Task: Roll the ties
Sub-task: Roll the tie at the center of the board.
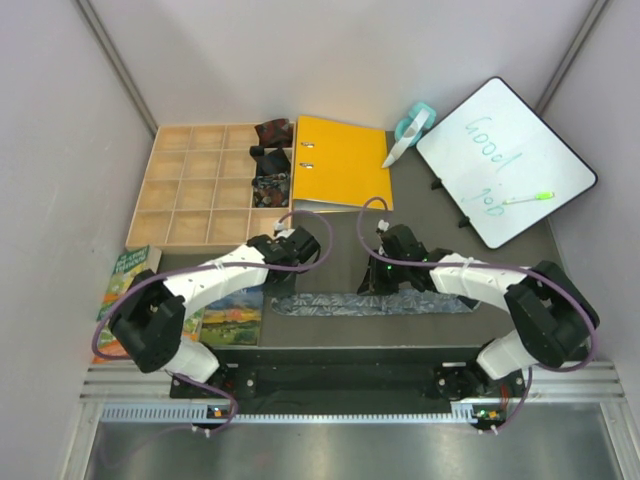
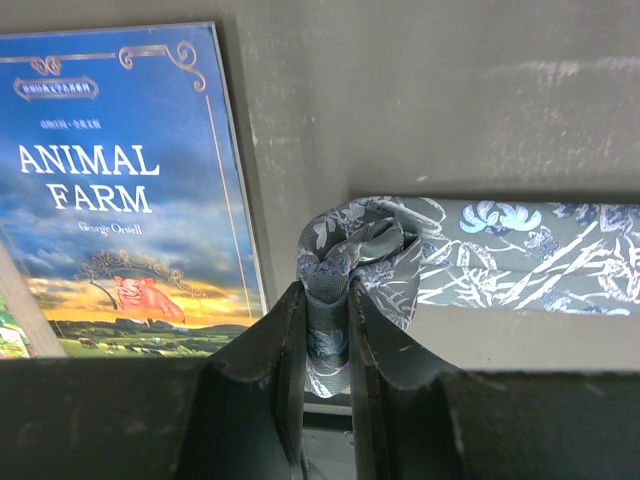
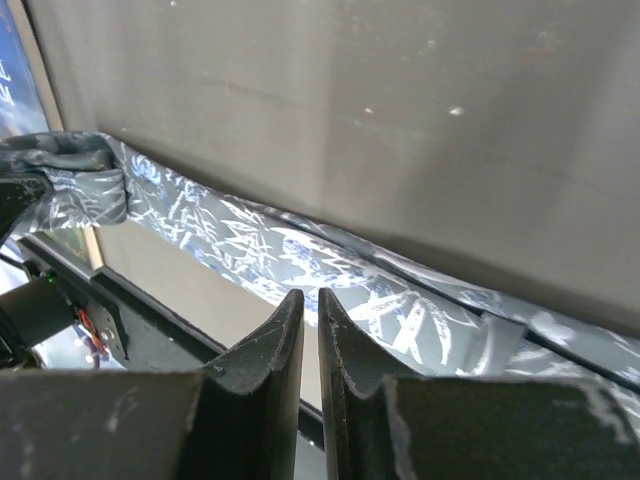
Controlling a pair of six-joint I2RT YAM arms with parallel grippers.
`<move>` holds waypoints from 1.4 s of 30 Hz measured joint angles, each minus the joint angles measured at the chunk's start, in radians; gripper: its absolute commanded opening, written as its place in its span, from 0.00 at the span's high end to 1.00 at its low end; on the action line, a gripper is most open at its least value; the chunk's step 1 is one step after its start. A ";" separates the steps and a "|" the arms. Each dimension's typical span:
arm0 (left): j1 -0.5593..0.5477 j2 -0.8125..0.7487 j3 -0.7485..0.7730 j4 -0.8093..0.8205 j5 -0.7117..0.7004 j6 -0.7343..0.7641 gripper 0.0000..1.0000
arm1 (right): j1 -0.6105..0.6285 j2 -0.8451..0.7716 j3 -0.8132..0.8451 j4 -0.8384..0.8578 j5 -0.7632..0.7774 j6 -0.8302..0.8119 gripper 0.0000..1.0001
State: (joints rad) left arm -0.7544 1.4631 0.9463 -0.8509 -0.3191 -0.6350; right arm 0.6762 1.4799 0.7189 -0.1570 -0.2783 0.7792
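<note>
Necktie (image 1: pixel 400 303), silvery grey-blue with a pale leaf pattern, laid flat on the desk (image 1: pixel 330 340). Starts just beside the Animal Farm book (image 1: pixel 232 315) and runs straight away from it to the right. End nearest the book already wound into a small loose curl (image 2: pixel 350 245).

Left jaws pinched nearly together on that curl, with a fold of fabric caught between them. Right jaws almost touching, only a slit left and nothing seen in it, poised over the flat stretch farther from the book. Contact with the cloth not clear from these views.

Likely to handle as thin, limp, light and slick cloth, with no stiffness to keep a turn. Prone, then, to spring open or skew once released. Best taken at the wound core, across the full width, with the flat length pressed down farther from the book to keep it taut.

Wooden compartment tray (image 1: pixel 200 195) beyond the book. Three finished ties in its right-hand column:
- dark red roll (image 1: pixel 273 131) in the compartment farthest from the book
- black roll (image 1: pixel 266 159) next
- dark speckled roll (image 1: pixel 270 186) after that

Nothing else seen in the remaining compartments.
</note>
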 measured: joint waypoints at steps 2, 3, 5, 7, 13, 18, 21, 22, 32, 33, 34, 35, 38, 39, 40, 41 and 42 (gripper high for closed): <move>-0.013 0.016 0.015 -0.006 -0.018 -0.005 0.88 | -0.006 -0.014 -0.013 0.000 0.006 -0.002 0.88; -0.021 0.026 0.024 -0.014 -0.027 -0.008 0.89 | -0.008 -0.020 -0.019 0.002 0.010 -0.002 0.88; -0.037 0.046 0.042 -0.025 -0.045 -0.017 0.89 | -0.010 -0.029 -0.027 0.000 0.018 -0.002 0.88; -0.053 0.065 0.059 -0.035 -0.061 -0.023 0.89 | -0.011 -0.034 -0.035 0.005 0.025 -0.002 0.88; -0.109 0.129 0.106 -0.073 -0.119 -0.047 0.90 | -0.012 -0.039 -0.047 0.011 0.042 -0.002 0.88; -0.164 0.201 0.156 -0.115 -0.172 -0.072 0.90 | -0.013 -0.041 -0.052 0.014 0.047 -0.002 0.88; -0.188 0.240 0.187 -0.137 -0.190 -0.084 0.90 | -0.016 -0.043 -0.052 0.014 0.048 -0.002 0.89; -0.196 0.256 0.199 -0.144 -0.195 -0.092 0.90 | -0.018 -0.047 -0.052 0.014 0.049 -0.002 0.89; -0.237 0.356 0.271 -0.179 -0.210 -0.139 0.89 | -0.027 -0.069 -0.052 0.014 0.049 -0.002 0.88; -0.240 0.366 0.278 -0.182 -0.212 -0.143 0.89 | -0.027 -0.071 -0.053 0.014 0.049 -0.002 0.89; -0.243 0.376 0.284 -0.184 -0.213 -0.149 0.89 | -0.027 -0.071 -0.053 0.014 0.049 -0.002 0.89; -0.244 0.383 0.287 -0.185 -0.213 -0.151 0.88 | -0.027 -0.072 -0.055 0.015 0.049 -0.002 0.89; -0.246 0.401 0.296 -0.185 -0.209 -0.156 0.85 | -0.027 -0.072 -0.060 0.013 0.049 -0.002 0.89; -0.247 0.401 0.296 -0.184 -0.206 -0.157 0.83 | -0.027 -0.072 -0.060 0.013 0.049 -0.002 0.89; -0.247 0.401 0.296 -0.183 -0.202 -0.157 0.82 | -0.027 -0.072 -0.061 0.015 0.049 -0.002 0.89; -0.247 0.401 0.296 -0.180 -0.197 -0.157 0.81 | -0.027 -0.073 -0.064 0.016 0.049 -0.002 0.89; -0.247 0.401 0.296 -0.178 -0.194 -0.157 0.79 | -0.027 -0.072 -0.065 0.014 0.049 -0.002 0.89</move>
State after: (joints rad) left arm -1.0012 1.8641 1.2427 -1.0290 -0.5129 -0.7921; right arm 0.6495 1.4075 0.6537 -0.1429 -0.2295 0.7769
